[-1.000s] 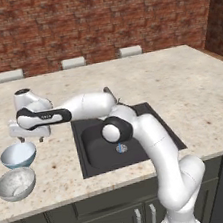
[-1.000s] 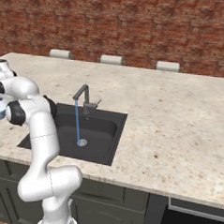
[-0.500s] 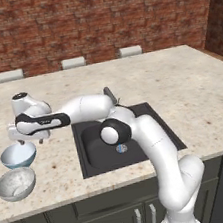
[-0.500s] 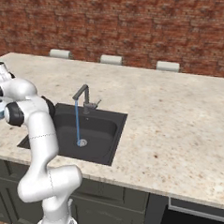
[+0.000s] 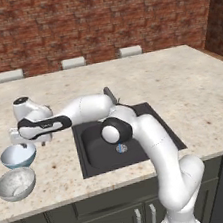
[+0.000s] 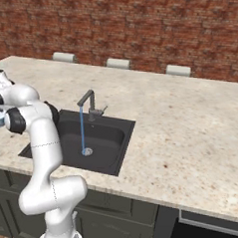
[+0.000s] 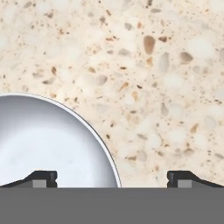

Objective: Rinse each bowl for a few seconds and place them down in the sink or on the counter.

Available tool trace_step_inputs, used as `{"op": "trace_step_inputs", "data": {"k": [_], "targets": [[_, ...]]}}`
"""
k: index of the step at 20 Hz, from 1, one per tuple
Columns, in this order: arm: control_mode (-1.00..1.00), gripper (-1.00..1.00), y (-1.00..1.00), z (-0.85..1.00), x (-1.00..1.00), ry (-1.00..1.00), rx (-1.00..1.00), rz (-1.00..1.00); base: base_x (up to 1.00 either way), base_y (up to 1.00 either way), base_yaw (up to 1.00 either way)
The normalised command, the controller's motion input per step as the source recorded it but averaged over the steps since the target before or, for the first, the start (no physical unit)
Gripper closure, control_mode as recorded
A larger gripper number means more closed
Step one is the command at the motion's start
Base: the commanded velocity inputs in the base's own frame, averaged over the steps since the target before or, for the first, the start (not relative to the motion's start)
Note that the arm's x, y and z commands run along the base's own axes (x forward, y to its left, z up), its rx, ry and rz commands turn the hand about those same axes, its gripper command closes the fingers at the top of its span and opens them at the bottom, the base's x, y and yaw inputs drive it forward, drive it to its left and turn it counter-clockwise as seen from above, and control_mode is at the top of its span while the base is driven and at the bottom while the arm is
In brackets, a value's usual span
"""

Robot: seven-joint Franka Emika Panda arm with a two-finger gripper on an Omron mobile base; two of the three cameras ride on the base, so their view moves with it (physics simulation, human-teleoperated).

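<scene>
Two bowls sit on the counter (image 5: 190,86): blue bowl (image 5: 18,155), speckled bowl (image 5: 15,184); the pincer (image 7: 112,178) gapes wide, empty.

No text, label, brand, number or sign can be read in any of the views. The brick wall (image 5: 95,20) behind the sink (image 5: 123,142) is bare of lettering, and nothing is printed on the counter (image 5: 190,86) around the sink or on the cabinet fronts (image 5: 99,216) below it. The two bowls left of the sink, the pale blue bowl (image 5: 18,155) and the speckled bowl (image 5: 15,184), carry no marks, and no writing is seen on the faucet (image 6: 89,103) at the sink's back edge.
</scene>
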Motion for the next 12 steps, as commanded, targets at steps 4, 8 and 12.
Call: {"op": "trace_step_inputs", "data": {"k": [4,8,12], "targets": [[-1.0,-1.0,-0.01,-0.22,0.0,-0.02,0.01,0.04,0.0,0.0,0.0],[-1.0,-1.0,0.2,-0.32,0.01,-0.02,0.03,0.02,0.0,0.0,0.0],[-1.0,-1.0,0.14,-0.3,0.04,-0.02,0.06,0.03,0.0,0.0,0.0]]}}
